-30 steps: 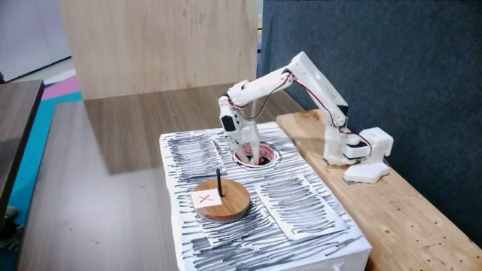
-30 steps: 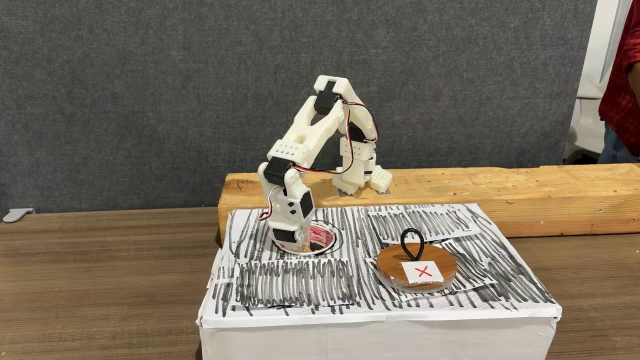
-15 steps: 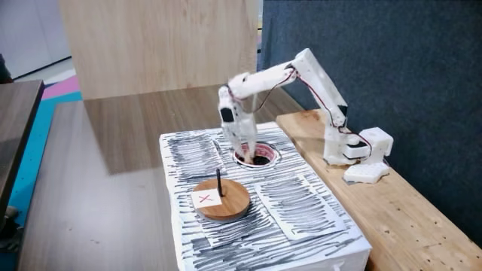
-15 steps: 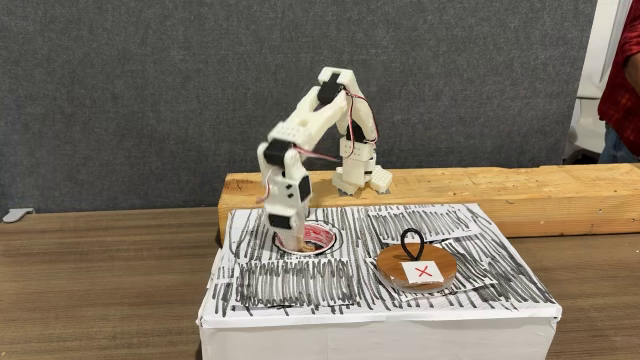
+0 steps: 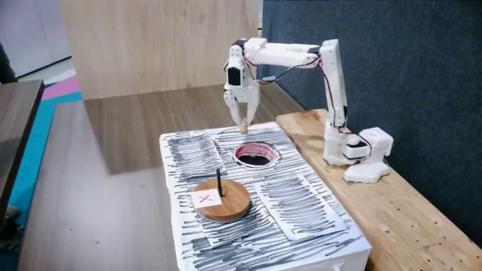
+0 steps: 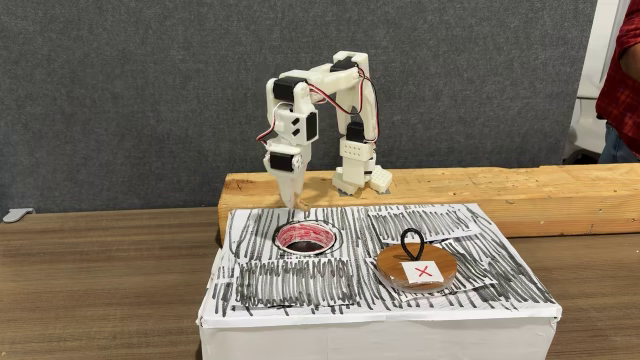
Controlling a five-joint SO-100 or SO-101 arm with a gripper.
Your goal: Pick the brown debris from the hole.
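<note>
In both fixed views the white arm holds my gripper (image 5: pixel 242 128) (image 6: pixel 296 205) pointing straight down, raised well above the box top and slightly behind the hole (image 5: pixel 272 156) (image 6: pixel 330 239). Its fingers are shut on a small tan lump, the brown debris (image 5: pixel 242 124) (image 6: pixel 296 202), which shows at their tips. The hole is a round opening with a dark red inside and a pale rim, cut in the white, black-scribbled box top (image 5: pixel 301 203) (image 6: pixel 300 280). Nothing stands in the opening.
A round wooden disc (image 5: pixel 226 205) (image 6: pixel 400 265) with a red X and a black loop handle lies on the box in front of the hole. The arm's base stands on a wooden beam (image 5: pixel 392 211) (image 6: pixel 470 188). A person's red sleeve (image 6: pixel 625 80) is at the right edge.
The gripper has risen out of the hole, from inside the opening to well above the box, and the arm has straightened upward. The hole now shows in full.
</note>
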